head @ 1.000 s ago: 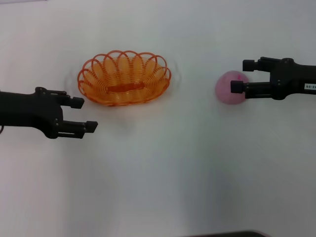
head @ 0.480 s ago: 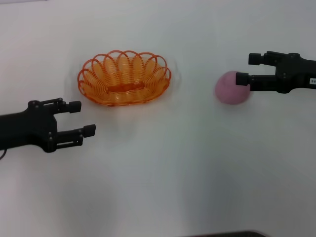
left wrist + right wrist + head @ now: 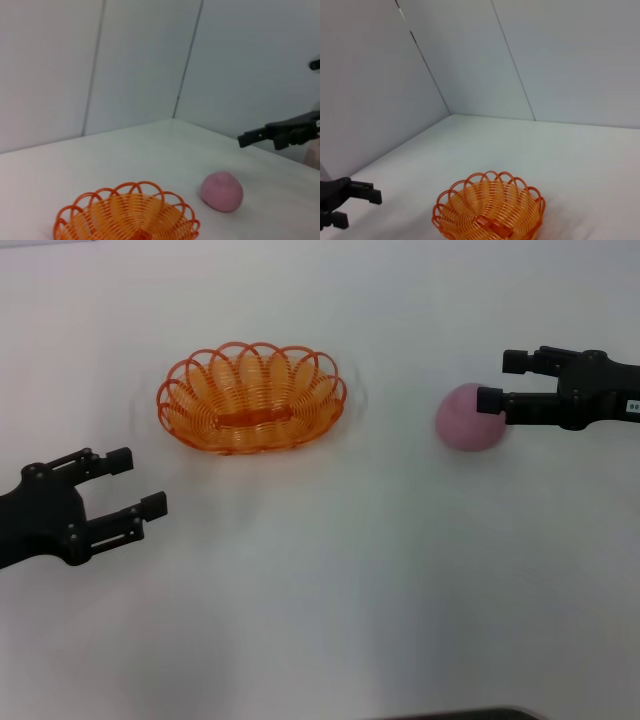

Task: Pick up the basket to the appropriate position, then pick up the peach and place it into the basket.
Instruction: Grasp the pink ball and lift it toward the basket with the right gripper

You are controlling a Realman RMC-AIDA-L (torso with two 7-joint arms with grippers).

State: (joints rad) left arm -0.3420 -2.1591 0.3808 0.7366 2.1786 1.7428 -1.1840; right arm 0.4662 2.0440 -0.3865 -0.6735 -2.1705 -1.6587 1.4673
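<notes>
Since the earlier frames the left gripper [image 3: 132, 483] has drawn back from beside the basket toward the left edge of the table and slightly toward the near edge. The right gripper [image 3: 503, 382] has lifted and shifted a little toward the right edge, then held its place over the last half second. The basket and the peach have not moved.

The left gripper is released: its two fingers stand apart with nothing between them, pointing toward the table's centre, clear of the basket.

The basket [image 3: 251, 397] rests upright on the white table [image 3: 330, 570], in the far-left part of the surface, well apart from the peach. From the right wrist view the basket [image 3: 490, 208] sits in the foreground with the left gripper [image 3: 357, 202] to the left of it.

The peach [image 3: 465, 420] lies on the table toward the far-right part of the surface. The right gripper is also released, fingers spread and holding nothing. One fingertip [image 3: 490, 400] overlaps the peach's upper right side in the head view; whether it touches cannot be told. In the left wrist view the right gripper [image 3: 245, 140] appears above and beyond the peach [image 3: 222, 191], apart from it.
</notes>
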